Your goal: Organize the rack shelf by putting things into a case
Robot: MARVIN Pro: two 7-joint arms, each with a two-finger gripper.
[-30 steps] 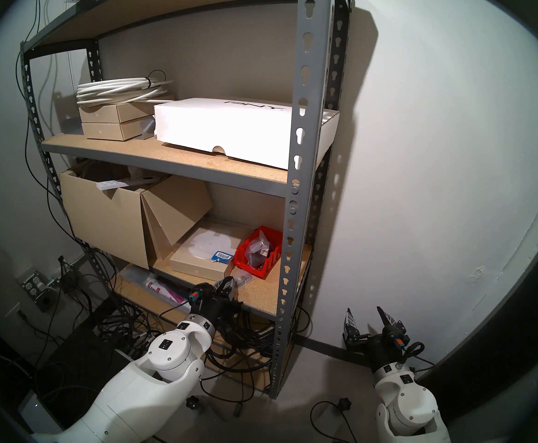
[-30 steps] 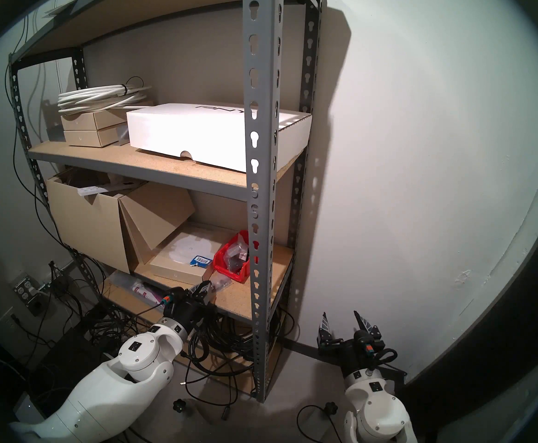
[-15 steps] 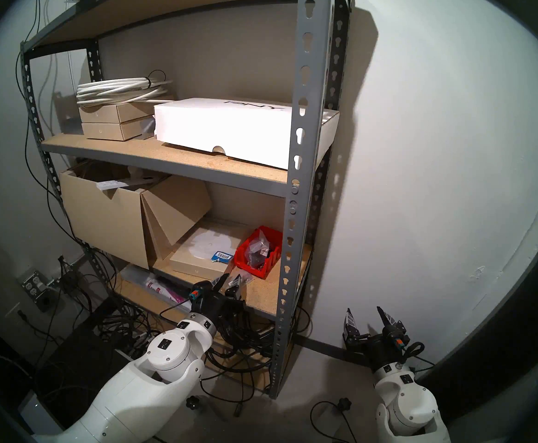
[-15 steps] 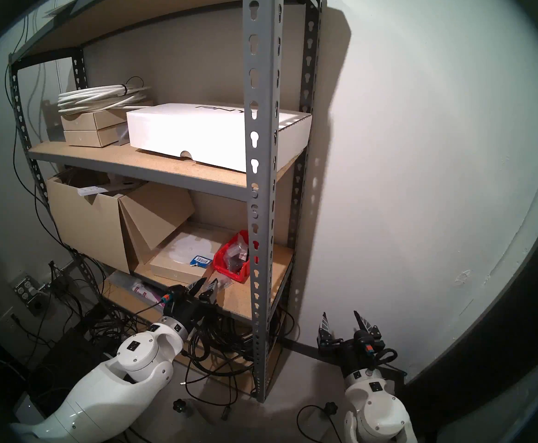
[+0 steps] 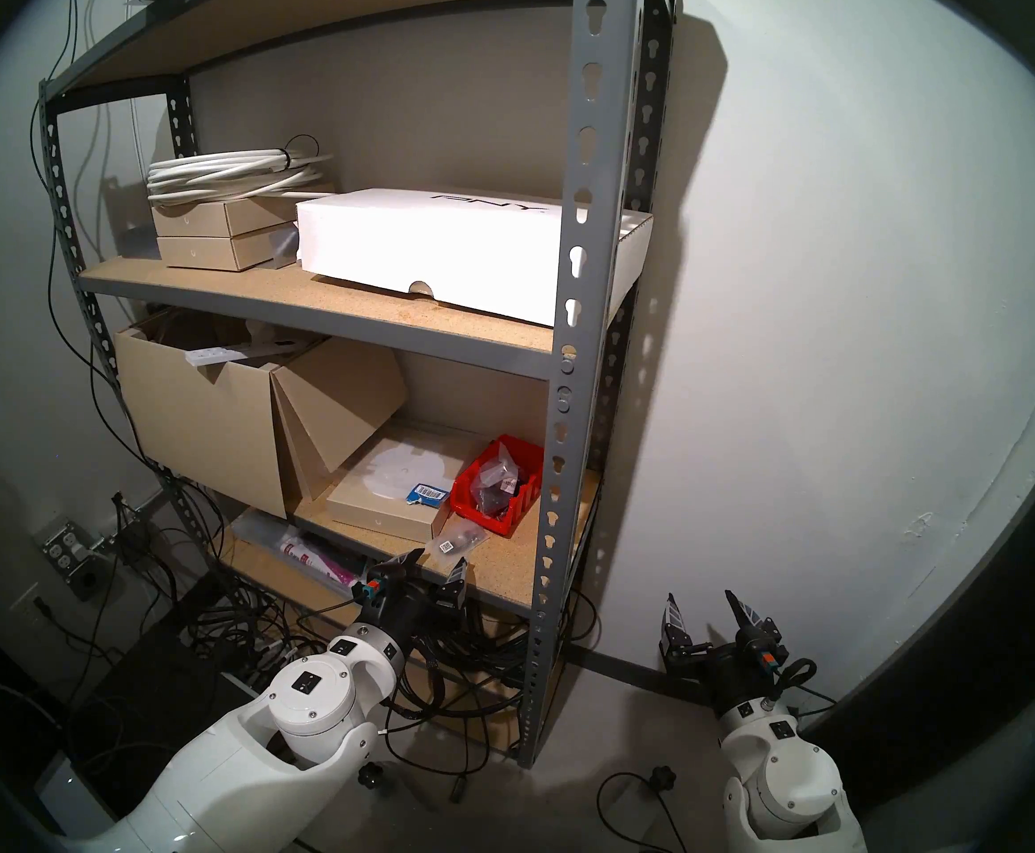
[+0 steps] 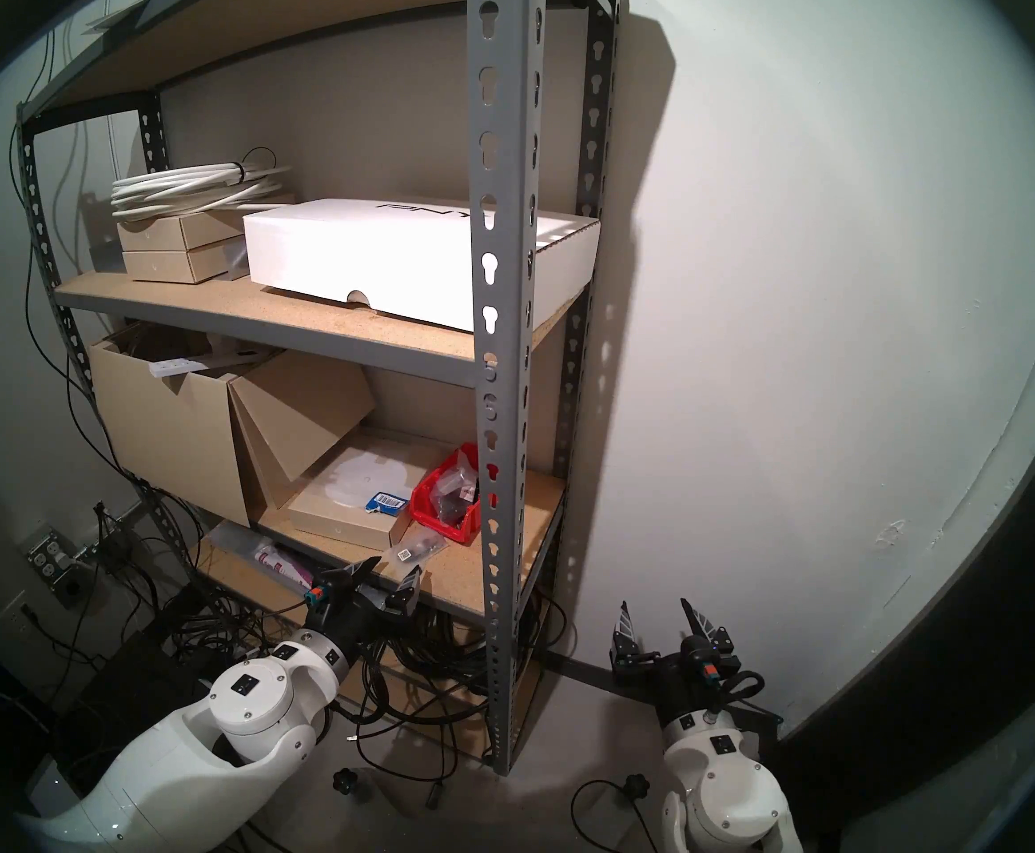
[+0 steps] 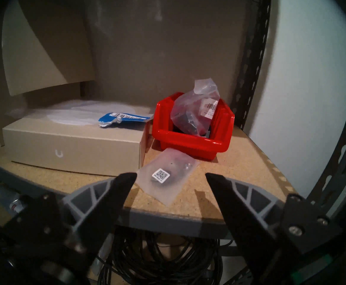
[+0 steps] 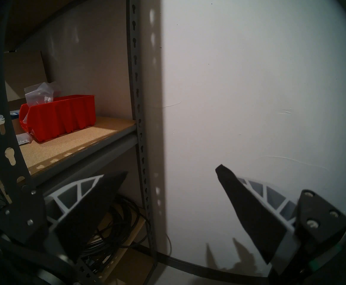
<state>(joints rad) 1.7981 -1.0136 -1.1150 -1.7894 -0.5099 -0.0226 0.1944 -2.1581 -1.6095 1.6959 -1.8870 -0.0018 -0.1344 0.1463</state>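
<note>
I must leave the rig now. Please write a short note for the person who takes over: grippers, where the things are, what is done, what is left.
Left gripper: open, empty, level with the front edge of the rack shelf, just short of the small clear bag.
Right gripper: open, empty, off to the right of the rack.
Small clear bag: flat on the shelf, in front of the red bin, not gripped.
Done: one clear bag is already in the bin.
Left: grasp the small bag and drop it into the bin.

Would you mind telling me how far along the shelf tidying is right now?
Done: one clear bag sits in the red bin. In hand: nothing; the left gripper is open just short of the small QR-labelled bag on the shelf board. Left: that bag.
</note>
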